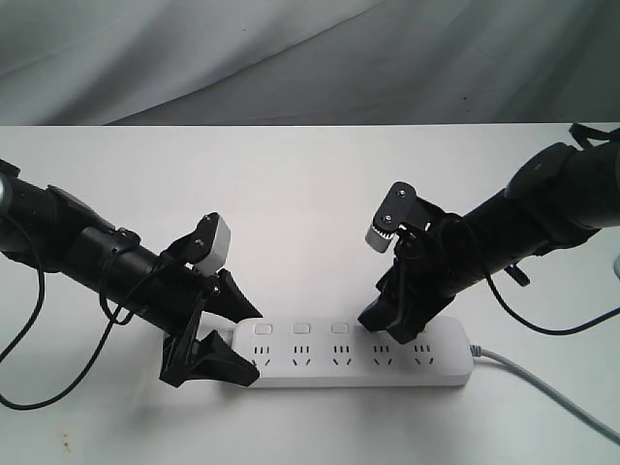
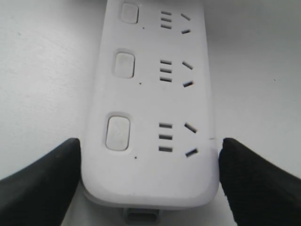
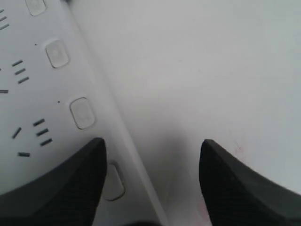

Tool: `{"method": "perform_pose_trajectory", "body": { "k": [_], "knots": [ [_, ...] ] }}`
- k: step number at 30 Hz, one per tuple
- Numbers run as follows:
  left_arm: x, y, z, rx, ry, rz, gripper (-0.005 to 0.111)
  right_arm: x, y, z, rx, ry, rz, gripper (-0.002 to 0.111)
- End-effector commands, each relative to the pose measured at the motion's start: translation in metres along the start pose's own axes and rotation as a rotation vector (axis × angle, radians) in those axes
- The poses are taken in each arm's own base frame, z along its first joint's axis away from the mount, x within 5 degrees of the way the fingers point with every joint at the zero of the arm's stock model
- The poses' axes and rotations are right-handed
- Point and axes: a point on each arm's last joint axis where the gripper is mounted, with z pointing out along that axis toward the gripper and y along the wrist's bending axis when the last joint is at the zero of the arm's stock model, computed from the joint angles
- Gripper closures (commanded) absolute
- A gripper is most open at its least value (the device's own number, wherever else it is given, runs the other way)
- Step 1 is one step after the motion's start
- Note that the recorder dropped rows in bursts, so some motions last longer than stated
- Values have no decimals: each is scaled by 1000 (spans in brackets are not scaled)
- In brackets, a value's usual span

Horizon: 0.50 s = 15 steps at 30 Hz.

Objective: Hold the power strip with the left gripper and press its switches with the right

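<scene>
The white power strip (image 1: 329, 360) lies flat near the table's front edge, its grey cord (image 1: 542, 387) running off to the right. My left gripper (image 1: 250, 344) straddles its left end, and in the left wrist view the left gripper (image 2: 149, 165) has both black jaws against the power strip's (image 2: 150, 94) long sides. My right gripper (image 1: 395, 334) is down over the strip's right half, hiding the switches there. Three switches (image 1: 300, 329) show to its left. In the right wrist view the right gripper (image 3: 153, 155) is open: one finger (image 3: 70, 188) partly covers a switch (image 3: 115, 181), the other is over bare table.
A white table (image 1: 310, 213) carries everything, with a grey cloth backdrop (image 1: 291, 58) behind it. Loose black cable (image 1: 39, 349) hangs from the left arm. The strip's cord trails toward the front right corner.
</scene>
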Motion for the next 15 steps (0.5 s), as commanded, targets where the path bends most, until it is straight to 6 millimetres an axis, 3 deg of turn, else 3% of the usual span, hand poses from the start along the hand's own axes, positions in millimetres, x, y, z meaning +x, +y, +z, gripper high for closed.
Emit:
{"method": "perform_pose_trajectory", "body": {
  "k": [1, 15],
  "knots": [
    [-1, -1, 1, 14, -2, 12, 46, 12, -2, 10, -7, 64, -24, 54],
    [-1, -1, 1, 14, -2, 12, 46, 18, -5, 9, 27, 133, -18, 54]
  ]
}}
